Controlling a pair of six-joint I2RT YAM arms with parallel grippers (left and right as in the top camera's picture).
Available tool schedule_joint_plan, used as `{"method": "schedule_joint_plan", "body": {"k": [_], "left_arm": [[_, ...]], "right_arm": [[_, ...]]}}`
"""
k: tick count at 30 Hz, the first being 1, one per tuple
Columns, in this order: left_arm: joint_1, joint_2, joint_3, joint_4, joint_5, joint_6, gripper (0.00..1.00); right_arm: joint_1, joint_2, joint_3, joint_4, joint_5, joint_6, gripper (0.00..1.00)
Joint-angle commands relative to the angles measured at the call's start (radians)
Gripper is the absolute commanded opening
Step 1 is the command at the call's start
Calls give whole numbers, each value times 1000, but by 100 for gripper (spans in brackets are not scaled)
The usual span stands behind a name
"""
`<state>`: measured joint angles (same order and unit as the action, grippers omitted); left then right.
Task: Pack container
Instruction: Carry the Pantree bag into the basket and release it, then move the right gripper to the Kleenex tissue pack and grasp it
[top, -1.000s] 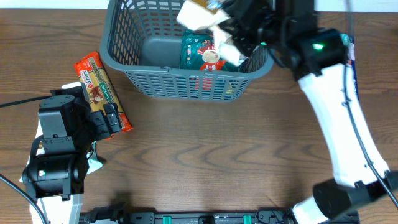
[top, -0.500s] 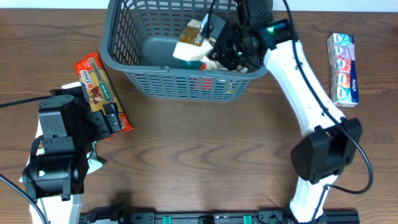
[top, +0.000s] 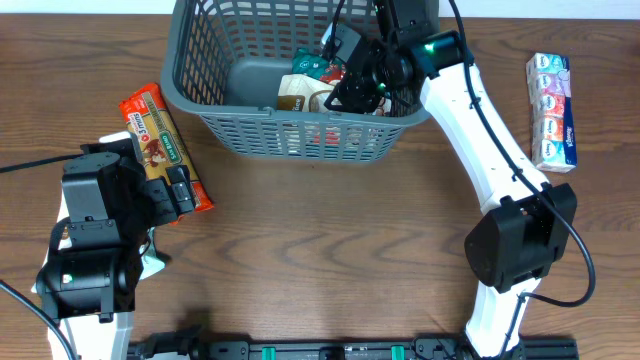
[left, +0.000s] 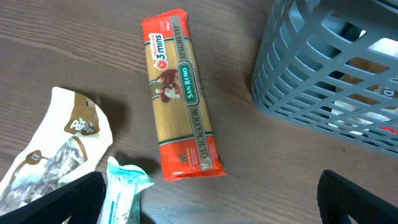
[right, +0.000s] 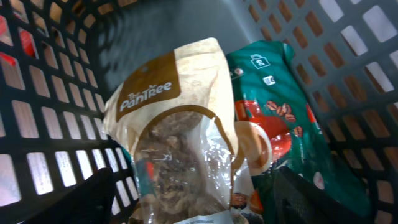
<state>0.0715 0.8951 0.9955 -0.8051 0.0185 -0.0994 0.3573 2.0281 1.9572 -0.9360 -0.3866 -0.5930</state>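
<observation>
The container (top: 205, 95) is a dark grey lattice basket at the table's far middle; it also shows at the upper right of the left wrist view, container (left: 329, 68). My right gripper (top: 345, 88) reaches down inside it. In the right wrist view this gripper (right: 208, 202) is open, and a cream PanTree snack packet (right: 174, 137) lies loose between its spread fingers on a green coffee packet (right: 273, 106). My left gripper (left: 211, 205) is open and empty, low over the table near an orange spaghetti packet (left: 183, 93).
A second cream packet (left: 56, 149) and a teal-and-white packet (left: 121, 193) lie by the left gripper's left finger. A blue-and-pink tissue pack (top: 552, 97) lies at the far right. The spaghetti packet (top: 165, 148) lies just left of the basket.
My right gripper came down into the basket with the cream packet and opened; the packet now lies on the packets inside. The left arm has not moved.
</observation>
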Motion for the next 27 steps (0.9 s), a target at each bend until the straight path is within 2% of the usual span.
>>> {"method": "schedule_joint_plan", "body": {"k": [1,5,8,12,15,20,22,27], "left_arm": [[6,-1,16,-2,-12,16,99],[6,-1,16,-2,-12,16,99],[6,-1,16,-2,-12,16,99],[6,-1,16,-2,-12,16,99],[6,-1,16,-2,-12,16,99],[6,-1,16,-2,-12,16,99],[6,-1,16,-2,-12,16,99],[6,-1,16,-2,-12,16,99]], "right_arm": [[3,-4,95,4,32,13,68],[-4,-35,313,-2,50,53,68],[-41,-58,495,-23,120,164,69],[-159,-87,666,-183,290,324,70],[-293,-92,713,-365,420,416,70],[-567,-71,708,-543,431,438,74],[-682,-50,707,-552,361,444,81],[-879,42,703,-557,147,450,91]]}}
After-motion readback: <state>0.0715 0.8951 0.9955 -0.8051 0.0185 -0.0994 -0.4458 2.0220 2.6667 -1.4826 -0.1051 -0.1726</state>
